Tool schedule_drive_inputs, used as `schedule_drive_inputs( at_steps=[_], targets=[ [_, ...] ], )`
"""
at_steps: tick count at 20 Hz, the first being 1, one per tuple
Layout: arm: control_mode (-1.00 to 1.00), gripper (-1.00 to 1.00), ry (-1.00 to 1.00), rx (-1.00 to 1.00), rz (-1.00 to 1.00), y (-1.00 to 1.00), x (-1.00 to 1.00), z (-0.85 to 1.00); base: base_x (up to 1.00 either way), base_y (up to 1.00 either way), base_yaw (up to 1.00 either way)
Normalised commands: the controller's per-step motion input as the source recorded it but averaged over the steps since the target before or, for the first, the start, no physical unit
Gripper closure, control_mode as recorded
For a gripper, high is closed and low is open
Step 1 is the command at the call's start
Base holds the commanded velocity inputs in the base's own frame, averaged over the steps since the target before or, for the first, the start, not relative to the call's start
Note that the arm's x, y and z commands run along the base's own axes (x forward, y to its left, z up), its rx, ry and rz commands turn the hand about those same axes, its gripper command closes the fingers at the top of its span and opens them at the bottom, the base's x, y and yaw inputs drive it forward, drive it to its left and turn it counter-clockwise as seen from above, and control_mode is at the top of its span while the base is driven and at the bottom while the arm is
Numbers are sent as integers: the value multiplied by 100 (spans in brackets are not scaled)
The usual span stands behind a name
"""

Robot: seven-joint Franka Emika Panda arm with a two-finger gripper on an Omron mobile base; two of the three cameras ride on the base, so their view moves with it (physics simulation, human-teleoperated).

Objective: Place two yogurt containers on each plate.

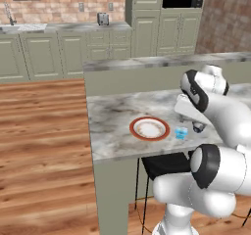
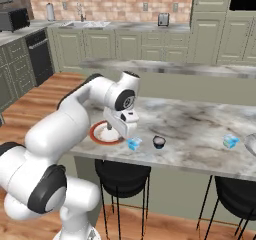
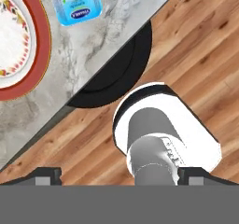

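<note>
Marbled grey-white stone surface (image 1: 115, 126), glossy, veined, with a straight front edge and a dark round stool seat (image 3: 119, 76) tucked under it above warm wood-plank floor (image 1: 44, 146). Round shallow plate (image 1: 149, 129), white centre with a faint speckled pattern and a broad red-orange rim, lies flat near the surface's front edge. Just beside it, apart from the rim, stands one yogurt container (image 1: 181, 132): small, light-blue, slightly see-through, squarish with a paler top; the hand view shows a printed label on it. A second yogurt container (image 2: 230, 141) sits well apart toward the far right of the same surface, near a pale grey-rimmed plate (image 2: 251, 145) cut off by the right base view's edge. A small dark round bowl (image 2: 159, 142) rests between the two cups. Claw (image 3: 119, 177) hangs above the front edge, jaws spread wide, nothing between them.
</note>
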Motion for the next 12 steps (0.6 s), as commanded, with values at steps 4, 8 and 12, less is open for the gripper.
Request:
schedule_drive_inputs(
  at_steps=[4,8,12],
  targets=[
    [-100,-100,-16,0,3,-5,19,-35,0,0,0],
    [-100,-100,-4,0,5,-3,18,-27,0,0,0],
    [-100,-100,0,0,4,0,28,-26,0,0,0]
  ],
)
